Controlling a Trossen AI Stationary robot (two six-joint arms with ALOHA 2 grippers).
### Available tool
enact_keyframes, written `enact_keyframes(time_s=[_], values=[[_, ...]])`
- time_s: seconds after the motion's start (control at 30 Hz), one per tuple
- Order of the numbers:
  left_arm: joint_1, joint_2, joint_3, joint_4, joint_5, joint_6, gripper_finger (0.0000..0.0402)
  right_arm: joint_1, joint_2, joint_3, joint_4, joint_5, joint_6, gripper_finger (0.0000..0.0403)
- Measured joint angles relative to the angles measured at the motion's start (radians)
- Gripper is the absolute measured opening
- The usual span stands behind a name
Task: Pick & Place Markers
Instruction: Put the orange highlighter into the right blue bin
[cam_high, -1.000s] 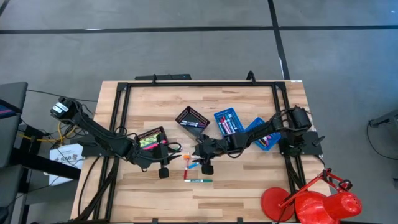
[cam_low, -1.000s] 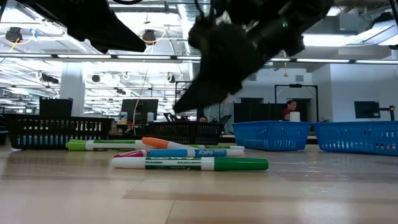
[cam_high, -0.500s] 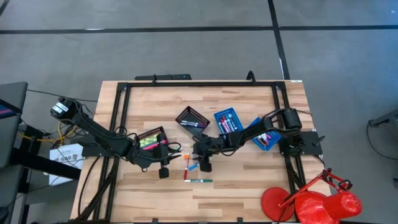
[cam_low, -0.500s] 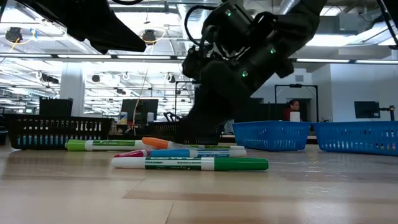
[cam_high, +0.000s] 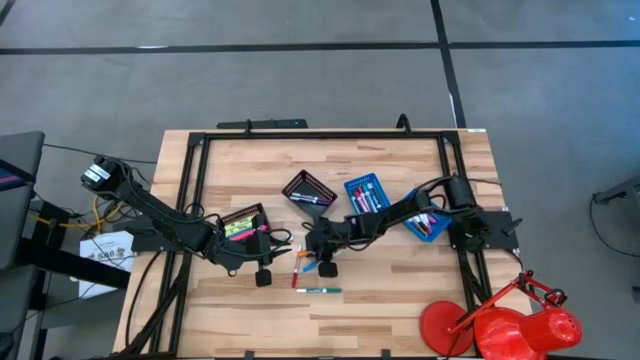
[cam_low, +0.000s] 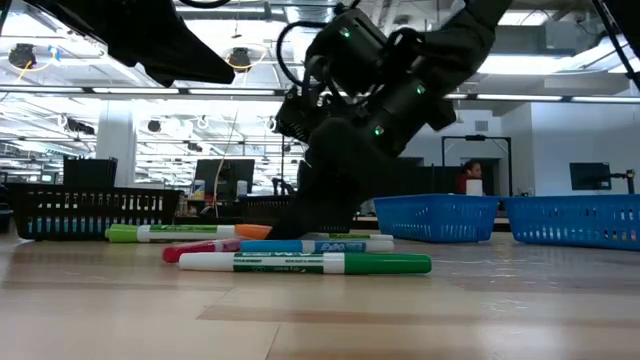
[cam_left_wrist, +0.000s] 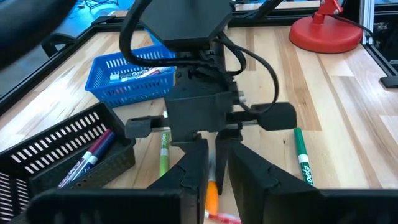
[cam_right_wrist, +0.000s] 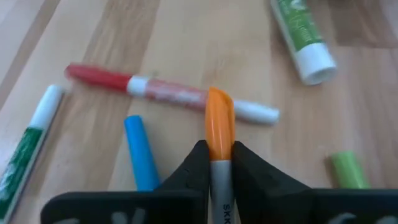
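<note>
Overhead, the right gripper (cam_high: 312, 252) is partly hiding the orange marker (cam_right_wrist: 219, 130) it is pinching; the wrist view is showing the fingers pressed on its barrel, among loose markers (cam_low: 305, 262) at the table (cam_high: 400, 300) centre. The right arm is reaching low across from the blue tray (cam_high: 365, 195). The left gripper (cam_high: 268, 240) is waiting beside the black tray (cam_high: 240, 222); its fingers are only slightly apart

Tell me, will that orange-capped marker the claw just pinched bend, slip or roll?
The orange-capped marker looks like a stiff plastic tube, so it probably won't bend. The right gripper pinches its smooth round barrel between narrow fingers, so it might swivel or slip. Being round, it would likely roll on the table if dropped.
</note>
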Motion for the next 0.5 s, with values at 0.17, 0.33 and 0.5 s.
enact_keyframes(time_s=[0.17, 0.33, 0.5], values=[[0.000, 0.000, 0.000, 0.000, 0.000, -0.001, 0.0059, 0.011, -0.072, 0.045, -0.143, -0.050, -0.055, 0.0032], [0.000, 0.000, -0.011, -0.004, 0.000, -0.005, 0.0059, 0.059, -0.254, 0.047, -0.346, 0.118, -0.056, 0.0049], [0.000, 0.002, -0.016, 0.000, 0.001, -0.029, 0.0059, 0.121, -0.428, -0.009, -0.499, 0.336, -0.056, 0.0033]])
